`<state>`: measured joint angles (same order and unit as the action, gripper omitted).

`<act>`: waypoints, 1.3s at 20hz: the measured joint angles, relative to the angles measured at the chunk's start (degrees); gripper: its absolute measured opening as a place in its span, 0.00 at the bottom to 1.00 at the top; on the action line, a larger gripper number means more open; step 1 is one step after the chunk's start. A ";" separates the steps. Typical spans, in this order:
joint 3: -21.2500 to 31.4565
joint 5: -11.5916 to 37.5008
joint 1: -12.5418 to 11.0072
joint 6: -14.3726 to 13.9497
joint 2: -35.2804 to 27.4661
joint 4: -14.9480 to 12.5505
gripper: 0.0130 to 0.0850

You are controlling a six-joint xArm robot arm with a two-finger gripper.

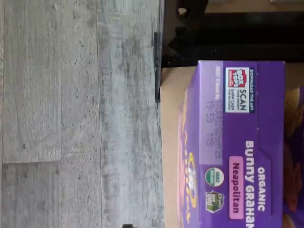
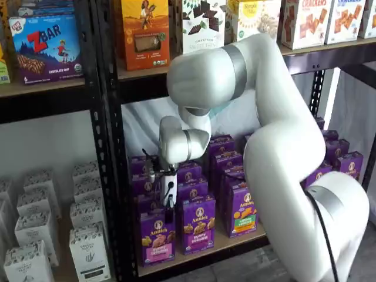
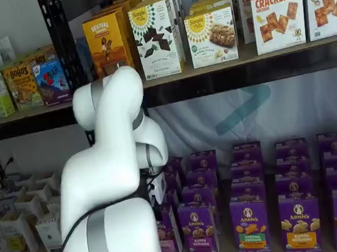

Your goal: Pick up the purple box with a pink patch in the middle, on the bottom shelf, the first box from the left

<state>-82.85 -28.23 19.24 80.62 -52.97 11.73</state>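
White jointed robot arm point(image 2: 282, 147) nearest, its white-bodied gripper point(image 2: 168, 202) down at upright purple cardboard box with pink patch point(image 2: 157, 236) at left front of tan wooden bottom shelf point(image 2: 200, 254); fingers side-on, gap unclear, likely spread wide.

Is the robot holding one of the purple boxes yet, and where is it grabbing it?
Nothing is held yet. In a shelf view the gripper is down at the purple box at the front of the bottom shelf; whether its jaws touch the box cannot be told.
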 joint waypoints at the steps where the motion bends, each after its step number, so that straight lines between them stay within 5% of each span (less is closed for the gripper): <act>1: -0.60 -0.27 -0.06 -0.12 -0.46 -0.19 1.00; 13: -6.13 -1.18 -0.38 -1.96 -6.04 -2.65 1.00; 23: -8.78 -0.75 0.34 -1.95 -9.53 -1.92 1.00; 26: -8.79 -0.54 0.53 -1.83 -9.84 -1.58 0.89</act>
<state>-91.64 -28.77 19.78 78.79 -62.81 10.15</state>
